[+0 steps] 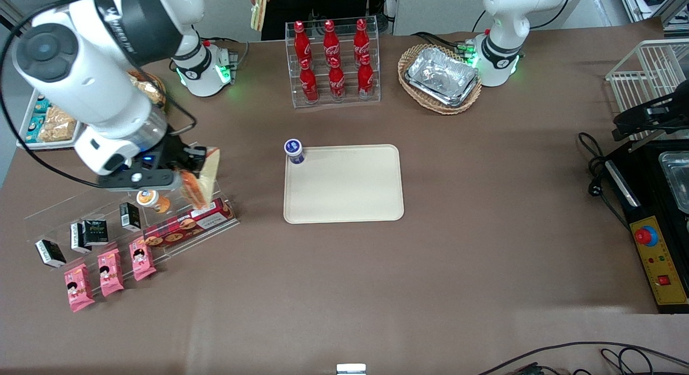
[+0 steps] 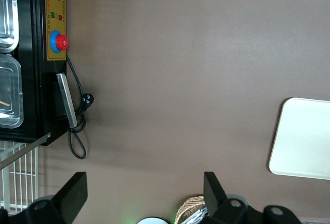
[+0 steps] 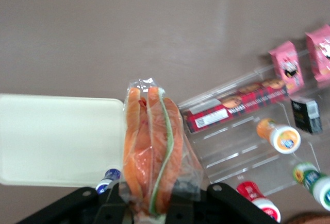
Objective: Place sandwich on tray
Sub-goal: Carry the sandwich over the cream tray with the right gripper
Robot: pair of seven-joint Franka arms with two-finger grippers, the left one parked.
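My gripper is clamped on the sandwich, holding it in the air above the clear rack at the working arm's end of the surface. From the front I can't make out the fingertips; the black gripper body and the sandwich cover them, and the arm's big white housing blocks part of the snack tray past it. The wrist camera does better: the sandwich hangs edge-on in its clear wrap, orange layers with a thin green one, its gripped end hidden between the dark fingers. That view also shows the biscuit box, an orange-capped cup and a red cap on the rack steps, cut off at the frame edge. The tray lies flat mid-surface, well apart from the sandwich, with a blue-capped bottle standing on one corner; in the wrist view that bottle is mostly visible beside the gripper. The front view also shows the cola bottles in their stand, the basket of foil trays, and pink packets nearest the camera. The parked wrist's view catches one end of the tray.
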